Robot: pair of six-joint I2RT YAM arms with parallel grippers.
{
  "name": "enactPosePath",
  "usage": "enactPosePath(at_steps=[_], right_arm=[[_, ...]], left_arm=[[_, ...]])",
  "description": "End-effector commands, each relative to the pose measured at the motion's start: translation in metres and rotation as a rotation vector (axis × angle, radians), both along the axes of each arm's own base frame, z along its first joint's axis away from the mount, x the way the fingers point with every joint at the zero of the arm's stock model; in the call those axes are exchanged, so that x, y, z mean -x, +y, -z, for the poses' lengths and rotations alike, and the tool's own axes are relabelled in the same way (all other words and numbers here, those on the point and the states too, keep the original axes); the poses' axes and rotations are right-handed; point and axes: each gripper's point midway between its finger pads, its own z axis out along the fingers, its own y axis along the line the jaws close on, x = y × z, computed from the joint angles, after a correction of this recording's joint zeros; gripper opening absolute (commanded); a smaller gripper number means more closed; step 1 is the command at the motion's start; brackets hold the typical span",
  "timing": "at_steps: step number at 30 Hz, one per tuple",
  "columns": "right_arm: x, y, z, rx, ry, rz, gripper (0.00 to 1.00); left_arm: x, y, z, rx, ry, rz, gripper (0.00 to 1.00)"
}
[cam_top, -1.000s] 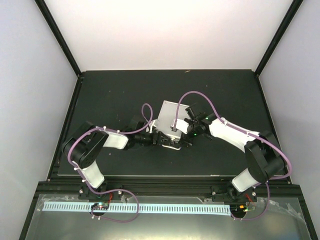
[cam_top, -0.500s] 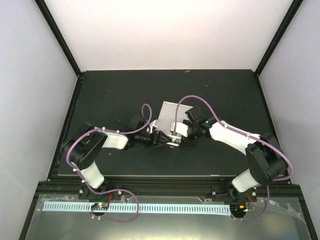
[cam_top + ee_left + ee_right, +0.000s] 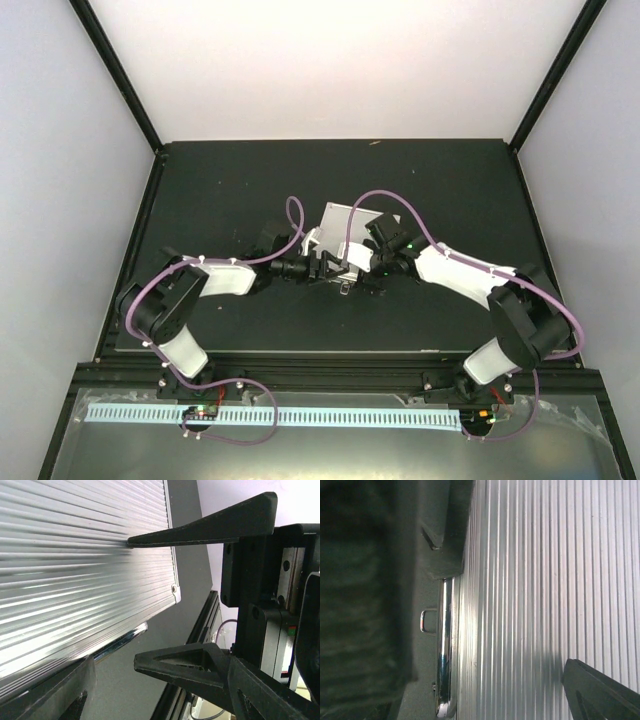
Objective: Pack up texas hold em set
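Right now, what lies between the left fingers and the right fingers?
The near end of the silver case lies between the left fingers and the right fingers. The top view shows this.

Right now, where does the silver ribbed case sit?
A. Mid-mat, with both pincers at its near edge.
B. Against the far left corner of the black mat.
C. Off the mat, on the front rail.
A: the top view shows the silver ribbed case in the middle of the black mat, with the left pincer and the right pincer at its near edge.
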Motion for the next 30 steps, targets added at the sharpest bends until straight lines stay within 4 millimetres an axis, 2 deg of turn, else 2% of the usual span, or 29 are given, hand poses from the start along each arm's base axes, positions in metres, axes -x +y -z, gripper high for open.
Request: enactPosePath(at_steps=[1,6,9,18,30], right_arm=[[0.002,-0.010,0.024,0.073,0.050,0.071,0.86],[0.001,-0.017,0.031,0.103,0.042,0.080,0.83],[-0.002,-0.020,0.033,0.106,0.058,0.101,0.81],[0.000,-0.024,0.034,0.100,0.087,0.111,0.80],[0.009,-0.025,0.040,0.096,0.146,0.099,0.79]], left_arm=[[0.003,-0.004,-0.017,0.031,-0.126,0.036,0.76],[0.020,0.001,-0.010,0.016,-0.174,0.099,0.78],[0.027,0.001,0.003,-0.030,-0.172,0.126,0.79],[0.016,0.004,0.033,-0.138,-0.188,0.080,0.82],[0.000,-0.009,0.053,-0.190,-0.276,0.060,0.84]])
